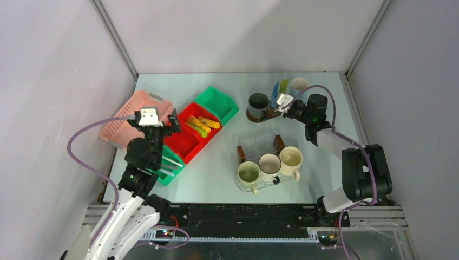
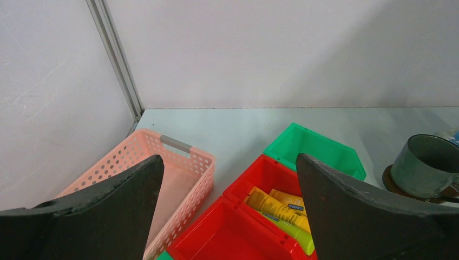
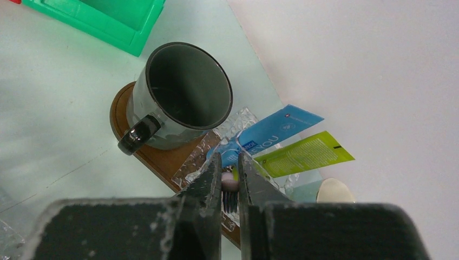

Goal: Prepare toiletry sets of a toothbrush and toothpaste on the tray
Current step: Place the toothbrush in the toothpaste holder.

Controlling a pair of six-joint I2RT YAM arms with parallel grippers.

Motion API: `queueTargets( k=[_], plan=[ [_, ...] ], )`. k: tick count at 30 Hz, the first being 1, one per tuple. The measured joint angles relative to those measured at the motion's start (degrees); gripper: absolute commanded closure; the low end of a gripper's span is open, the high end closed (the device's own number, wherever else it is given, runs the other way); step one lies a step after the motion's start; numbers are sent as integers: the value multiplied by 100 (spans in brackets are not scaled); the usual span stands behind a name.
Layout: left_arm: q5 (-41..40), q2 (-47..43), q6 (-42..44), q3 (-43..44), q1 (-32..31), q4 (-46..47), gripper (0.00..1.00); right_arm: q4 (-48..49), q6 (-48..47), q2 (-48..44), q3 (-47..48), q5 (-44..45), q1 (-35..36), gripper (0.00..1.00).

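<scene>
**Right gripper** (image 3: 229,165): the fingers are clenched almost together on a slim item, pale pink with dark bristles, which you may take for the head of a toothbrush (image 3: 229,189). The gripper hangs over the far tray (image 3: 157,162), just beside the dark mug (image 3: 184,95). That mug stands on the tray's brown end and shows nothing inside. The narrow pinch suits so thin a thing, and the position suggests delivery into a set at this tray.

A blue tube (image 3: 281,127) and a green tube (image 3: 306,154) of toothpaste slant up from behind the fingers. What holds their lower ends is hidden. A pale mug (image 3: 333,192) sits just past them.

**Left gripper** (image 2: 227,162): the fingers are released, spread wide and grasping nothing. It hovers by the pink basket's right edge, next to the red bin (image 2: 254,173), where yellow and orange tubes (image 2: 276,206) lie loose — placed, in my judgement, to fetch the next toothpaste.

**Remainder:** the near tray (image 1: 260,145) carries three mugs (image 1: 269,162) touching in a row — from above they look empty. A pink basket (image 1: 130,122) and a green bin (image 1: 219,103) flank the red bin.
</scene>
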Motion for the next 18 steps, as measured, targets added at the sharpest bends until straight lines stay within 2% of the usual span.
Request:
queueTargets(
  k=[14,18],
  plan=[
    [-2,-9,-2,0,26,0,0,-72,46,31,-4,-127,-111,75],
    [-2,-39,-2,0,26,-4,0,-85,52,31,-4,-151,-122,68]
  ],
)
